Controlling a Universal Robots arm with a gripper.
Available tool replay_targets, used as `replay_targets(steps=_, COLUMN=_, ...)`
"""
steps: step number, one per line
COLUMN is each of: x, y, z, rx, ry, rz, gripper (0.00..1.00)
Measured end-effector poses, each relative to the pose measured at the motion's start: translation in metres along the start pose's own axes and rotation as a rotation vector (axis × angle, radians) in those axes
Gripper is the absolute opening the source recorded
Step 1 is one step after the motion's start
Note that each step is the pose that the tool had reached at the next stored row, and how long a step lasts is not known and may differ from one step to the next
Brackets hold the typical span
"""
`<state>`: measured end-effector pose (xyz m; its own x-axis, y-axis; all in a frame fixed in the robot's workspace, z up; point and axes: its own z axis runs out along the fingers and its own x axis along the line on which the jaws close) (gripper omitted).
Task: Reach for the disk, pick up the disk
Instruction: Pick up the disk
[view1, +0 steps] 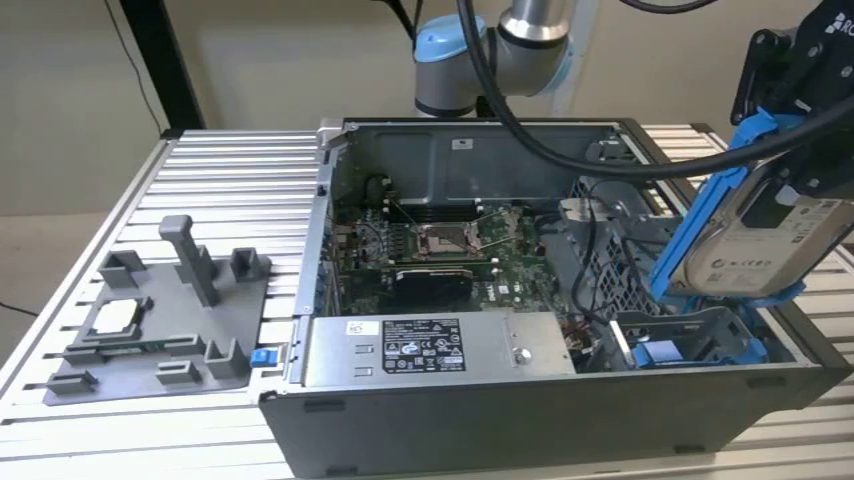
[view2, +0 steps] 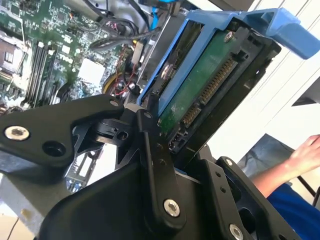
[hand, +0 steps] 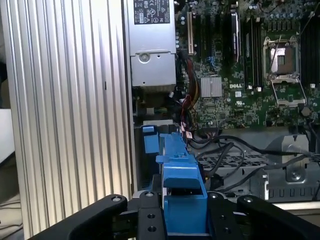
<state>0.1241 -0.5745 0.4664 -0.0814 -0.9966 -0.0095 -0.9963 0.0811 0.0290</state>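
Gripper (view1: 781, 215) is pinching the disk (view1: 763, 245) tight, holding it up, tilted, above the open computer case (view1: 534, 420)

Arm: silver-grey metal tube segment with a pale blue plastic joint cap (view1: 447, 45) on a grey joint housing at the exterior view's upper middle. Thick black cables (view1: 587, 160) ran from the joint across to the wrist.

End effector (view1: 801, 130): matte black, angular plates and brackets in the exterior view. In the second wrist view its black linkage bars (view2: 155, 170) were flat, rounded at the ends, joined by silver socket-head screws; one screw (view2: 171, 207) sat at a pivot, another in a broad black plate (view2: 45, 135). In the first wrist view, black finger links (hand: 150, 215) carried small dark screw holes.
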Motion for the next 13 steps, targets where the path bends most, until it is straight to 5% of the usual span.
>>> replay_targets(steps=5, x=0.0142, y=-0.002, z=0.0008, rx=-0.0042, ry=0.0004, rz=0.0, gripper=0.0)
replay_targets(steps=13, x=0.0145, y=-0.0015, z=0.0021, rx=-0.0043, ry=0.0008, rz=-0.01, gripper=0.0)
